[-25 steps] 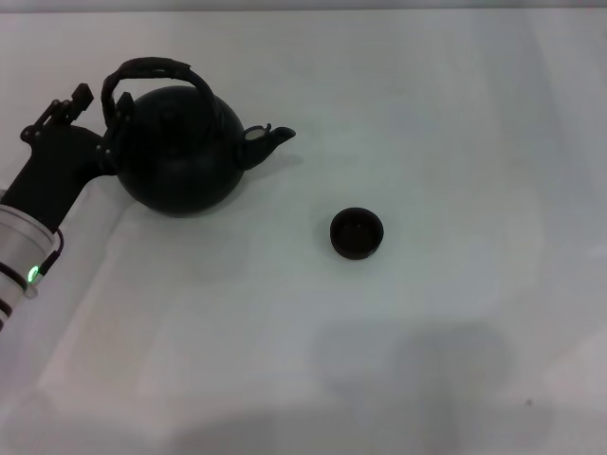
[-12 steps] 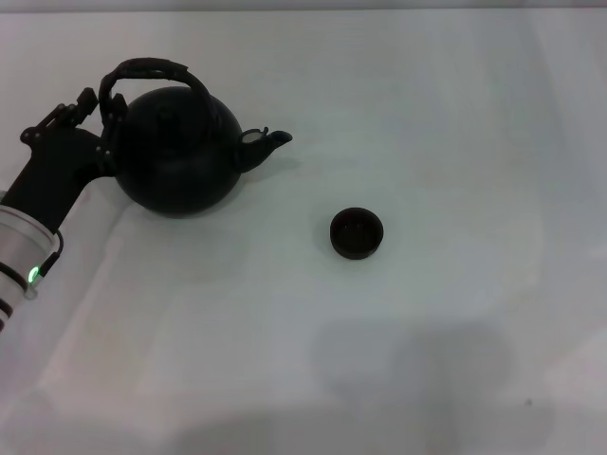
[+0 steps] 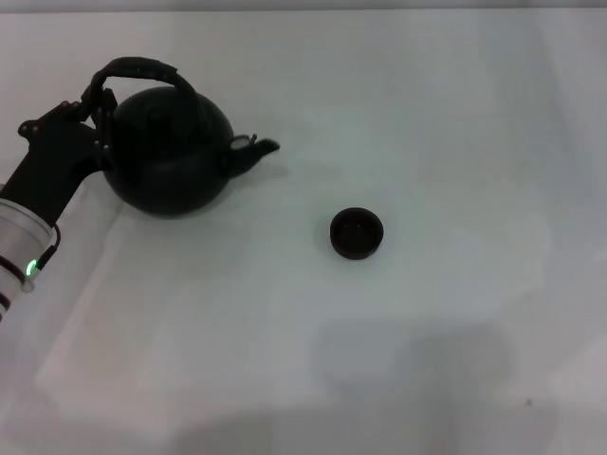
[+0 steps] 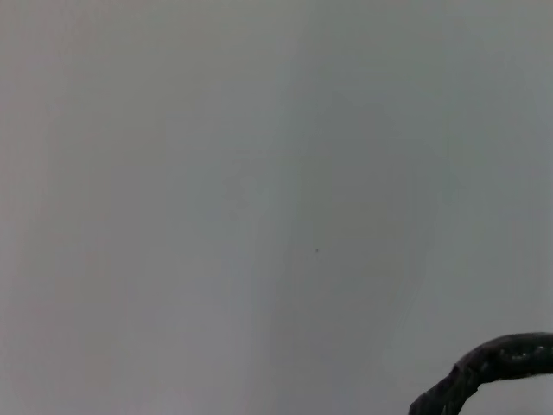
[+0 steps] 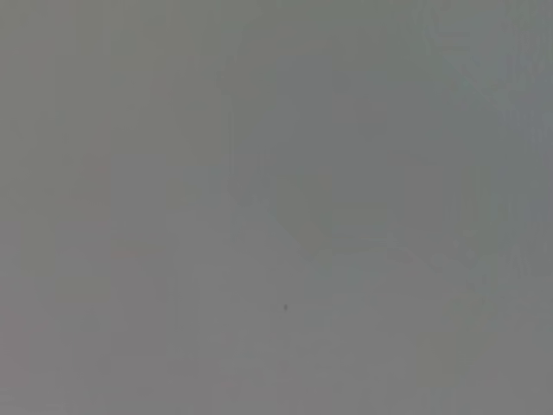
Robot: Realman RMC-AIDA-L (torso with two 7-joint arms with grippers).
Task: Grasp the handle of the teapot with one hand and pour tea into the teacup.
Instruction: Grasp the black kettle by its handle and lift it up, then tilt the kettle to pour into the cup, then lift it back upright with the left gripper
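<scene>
At the far-left corner of the bench (image 3: 455,95), the left gripper (image 3: 90,118) sits against the left end of the handle (image 3: 137,68), where the arched hoop comes down to the body of the teapot (image 3: 166,156). The fingers merge with the dark handle and pot in the head view, so whether they are apart or clamped on the hoop cannot be told. The left wrist view shows only a short curved piece of the handle at one corner against plain bench surface, and none of the gripper's own fingers.

The teapot stands near the far-left corner with its spout (image 3: 254,150) pointing right. The teacup (image 3: 357,233) stands well apart from it, to the right and nearer the front edge, roughly mid-bench. The right gripper is not in view; its wrist camera shows only blank surface.

Risks from here, as judged:
- Contact is at the end of the hoop, not its crown. An off-centre hold can let the heavy pot swing or rotate under the gripper
- The rough hoop can slip through a loose hold once the pot tilts
- The teacup is small and light; a low spout can knock it, and a high spout can pour past its rim
- The small lid can drop off under steep tilt
</scene>
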